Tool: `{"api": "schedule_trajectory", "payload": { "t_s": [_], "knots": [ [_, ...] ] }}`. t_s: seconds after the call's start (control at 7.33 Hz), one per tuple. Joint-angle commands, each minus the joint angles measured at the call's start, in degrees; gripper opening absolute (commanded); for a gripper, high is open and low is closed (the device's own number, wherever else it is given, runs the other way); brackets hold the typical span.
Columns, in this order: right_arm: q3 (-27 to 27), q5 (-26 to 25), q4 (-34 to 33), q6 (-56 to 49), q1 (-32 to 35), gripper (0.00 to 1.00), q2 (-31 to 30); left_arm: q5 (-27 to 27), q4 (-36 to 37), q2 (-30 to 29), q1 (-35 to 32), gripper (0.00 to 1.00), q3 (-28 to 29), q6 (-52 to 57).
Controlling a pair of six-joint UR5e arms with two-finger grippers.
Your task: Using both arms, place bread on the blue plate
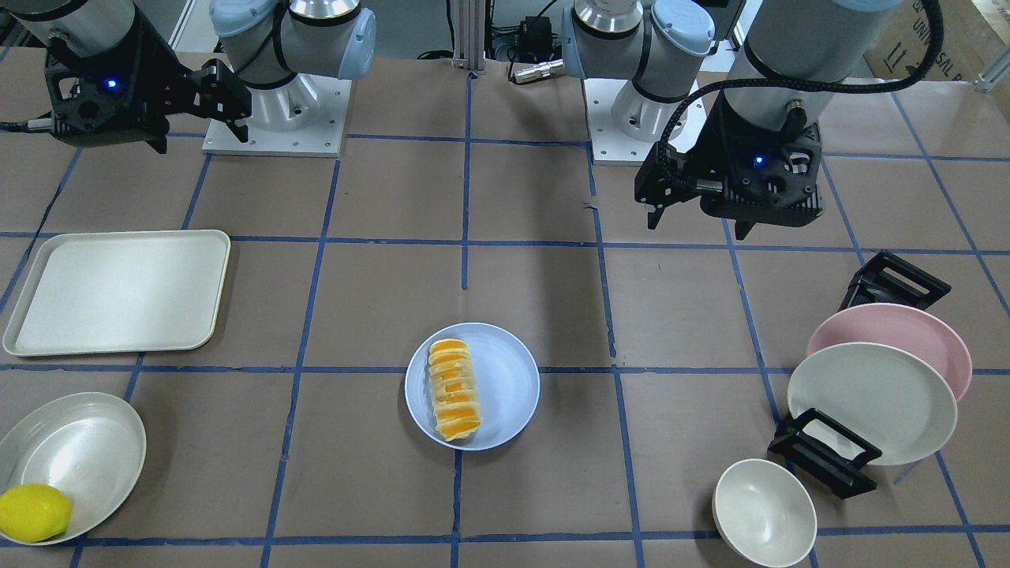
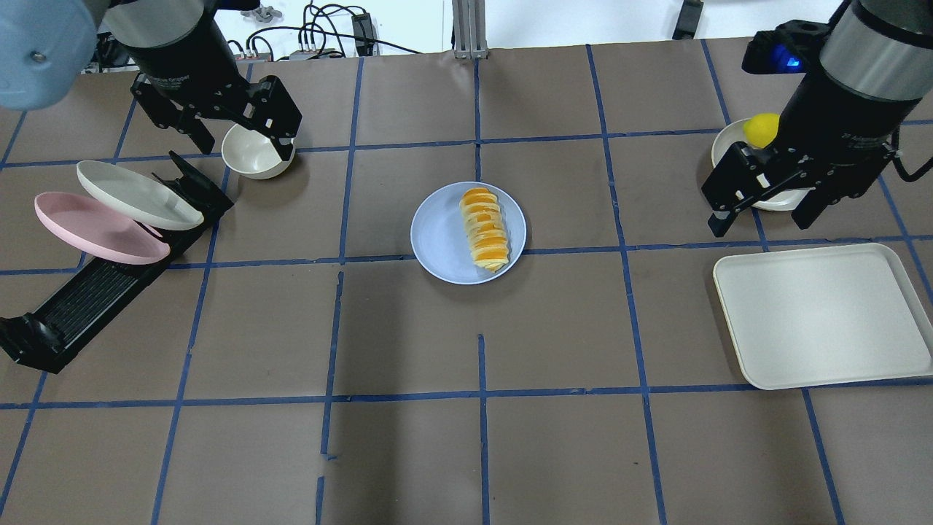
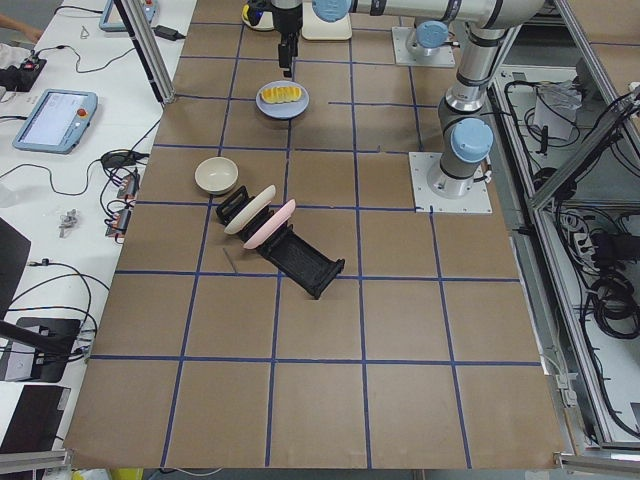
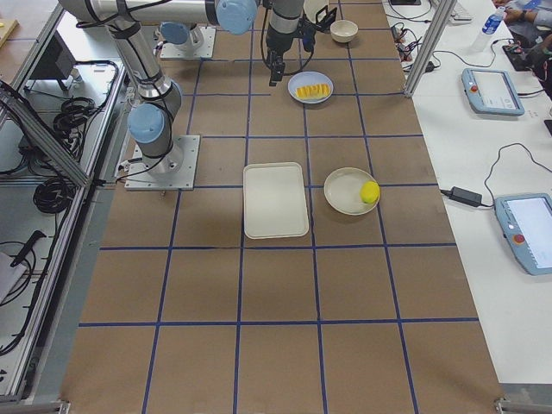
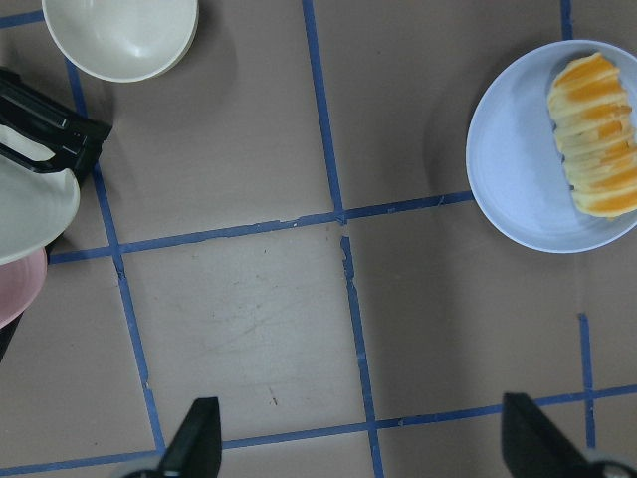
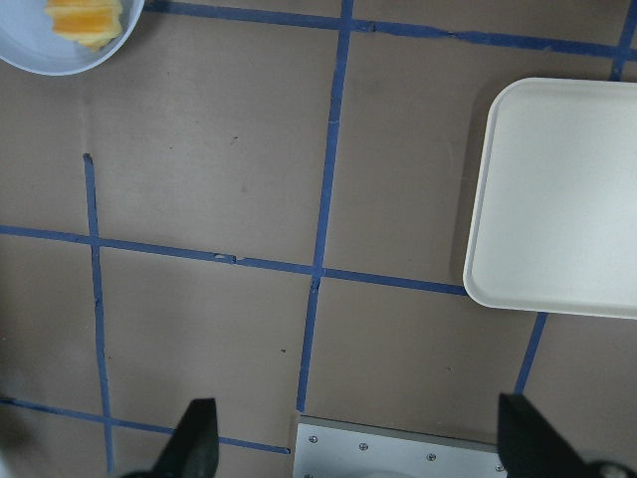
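Table: brown paper gridded with blue tape, well below both grippers.

Left arm and right arm: reaching in from either side, wrists turned down toward the table.

Left gripper: high over a bare patch of table, jaws spread wide, nothing between them. Right gripper: likewise high, jaws wide apart, empty.

Tray: flat, cream, off to the right gripper's right, well apart from it.

Rack: black, off to the left gripper's left, holding two tilted plates. White plate: leaning just ahead of the pink plate and overlapping it.

Big bowl: beyond the tray, ahead and to the right of the right gripper, well apart.

Blue plate: between the two grippers and ahead of both. Ahead-right of the left one, ahead-left of the right one, touched by neither.

Bread: lying lengthwise on the blue plate, wholly inside the rim, on the half nearer the right gripper. Well apart from both grippers.

Small bowl: upright, ahead and to the left of the left gripper, just beside the rack's far end.

Lemon: in the big bowl, against the rim, on the side farthest from the right gripper.
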Motion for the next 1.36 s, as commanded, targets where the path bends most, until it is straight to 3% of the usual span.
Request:
{"api": "schedule_trajectory", "payload": {
  "t_s": [0.0,1.23],
  "knots": [
    [0.05,0.09,-0.05,-0.05,0.02,0.99,0.0,-0.1,0.29,-0.33,-0.09,1.0,-0.1,0.0],
    [0.05,-0.26,-0.05,-0.14,0.02,1.0,-0.18,0.08,-1.2,1.17,0.0,1.0,0.25,-3.69]
  ]
}}
